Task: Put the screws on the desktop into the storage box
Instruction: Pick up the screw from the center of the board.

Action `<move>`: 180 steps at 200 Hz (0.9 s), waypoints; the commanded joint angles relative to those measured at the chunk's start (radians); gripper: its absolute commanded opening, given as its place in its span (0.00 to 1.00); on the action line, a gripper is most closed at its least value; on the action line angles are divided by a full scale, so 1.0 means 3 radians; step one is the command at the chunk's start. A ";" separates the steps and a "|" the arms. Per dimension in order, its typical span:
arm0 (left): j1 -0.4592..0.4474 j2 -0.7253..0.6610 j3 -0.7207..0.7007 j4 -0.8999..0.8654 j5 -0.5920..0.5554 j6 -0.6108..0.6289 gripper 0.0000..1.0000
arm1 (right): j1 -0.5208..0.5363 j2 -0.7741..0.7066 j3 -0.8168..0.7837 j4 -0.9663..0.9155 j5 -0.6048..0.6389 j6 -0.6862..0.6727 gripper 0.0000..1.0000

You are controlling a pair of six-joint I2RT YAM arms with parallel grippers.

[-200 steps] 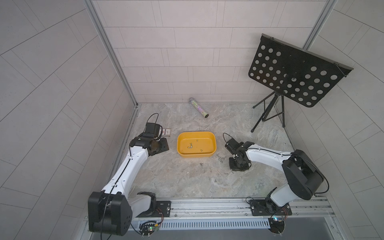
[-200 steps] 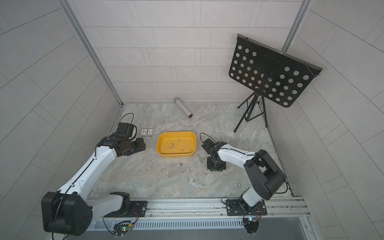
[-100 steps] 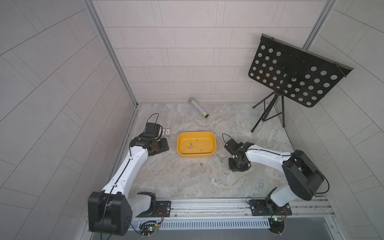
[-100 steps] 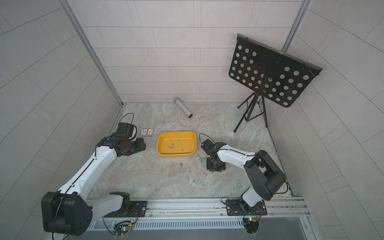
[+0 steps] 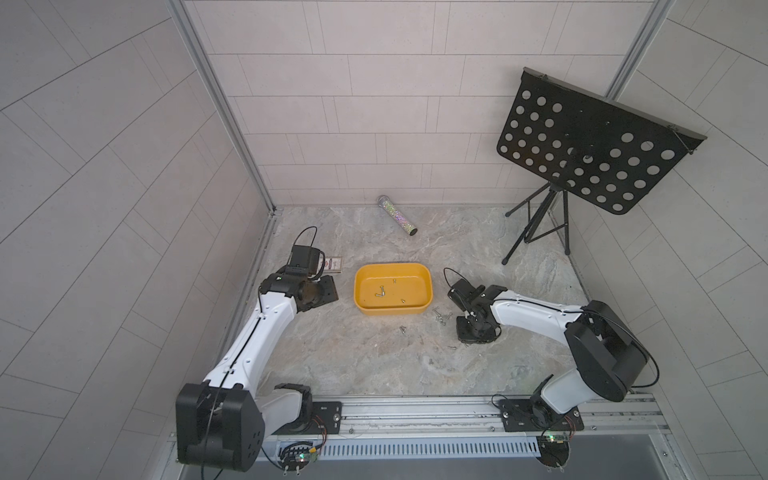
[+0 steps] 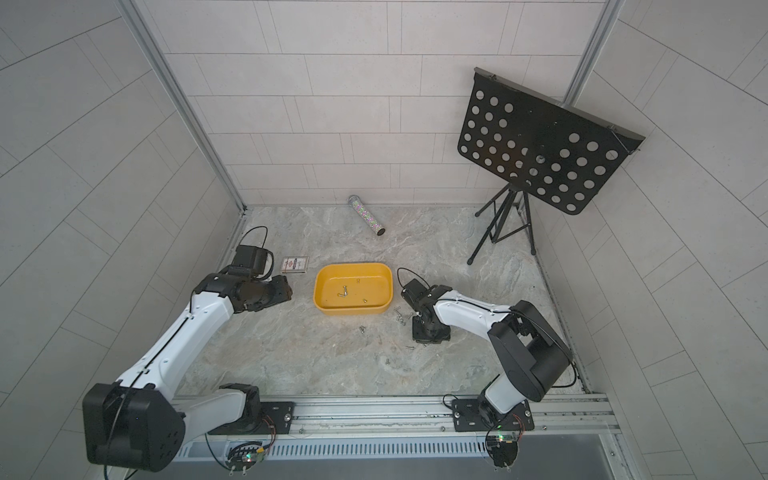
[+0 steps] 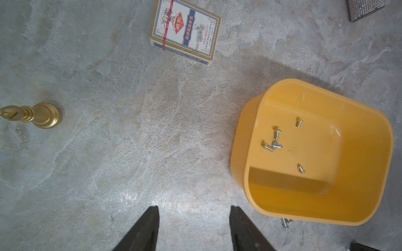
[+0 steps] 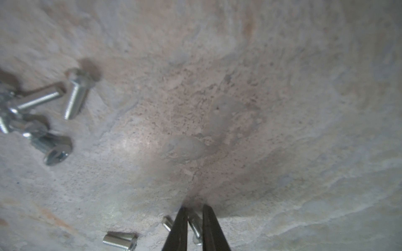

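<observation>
The yellow storage box (image 5: pixel 392 266) (image 6: pixel 353 266) sits mid-desktop (image 5: pixel 353 365) with several screws (image 5: pixel 380 293) (image 7: pixel 276 139) inside. More screws (image 5: pixel 440 318) (image 6: pixel 401 316) lie on the desktop near its front right corner, and one pair (image 5: pixel 402 329) lies in front of it. My right gripper (image 5: pixel 467 338) points down at the desktop just right of these. In the right wrist view its jaws (image 8: pixel 194 208) stand narrow, with one screw (image 8: pixel 195 226) pinched between them and other screws (image 8: pixel 76 95) nearby. My left gripper (image 7: pixel 194 209) (image 5: pixel 328 291) hovers open and empty left of the box.
A printed card box (image 7: pixel 185 30) (image 5: pixel 332 264) lies behind the left gripper, and a small brass piece (image 7: pixel 37 114) stands further left. A glittery tube (image 5: pixel 397 216) lies by the back wall. A black music stand (image 5: pixel 582 153) on tripod legs (image 5: pixel 536 232) fills the back right corner.
The right gripper's jaws have closed in around a screw on the desktop. The left arm has not moved.
</observation>
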 commanded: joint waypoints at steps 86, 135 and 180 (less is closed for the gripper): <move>0.0024 0.0005 -0.0031 -0.0020 -0.0016 0.0045 0.59 | 0.0075 0.0102 -0.0030 -0.0126 -0.0103 0.0003 0.06; 0.0025 0.0001 -0.0033 -0.0019 -0.0015 0.0045 0.59 | 0.0074 -0.0088 0.0324 -0.0445 0.0057 -0.0076 0.03; 0.0028 -0.0011 -0.0037 -0.0022 -0.0012 0.0045 0.59 | 0.0082 -0.0137 0.0836 -0.0722 0.0104 -0.0174 0.02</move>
